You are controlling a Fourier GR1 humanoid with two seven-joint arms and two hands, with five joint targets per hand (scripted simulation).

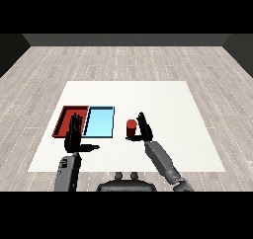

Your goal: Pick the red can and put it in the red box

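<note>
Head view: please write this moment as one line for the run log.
phase: reach | red can: upright on table, right of light blue tray | right hand: open beside can | left hand: open | red tray: no can inside

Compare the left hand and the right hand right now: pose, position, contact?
The left hand is in front of the red tray, overlapping its near edge in this view; the right hand is right of the light blue tray, beside the red can. The left hand has nothing next to it; the right hand is close against the can, contact unclear. Both are black with fingers straight, neither curled round anything.
</note>
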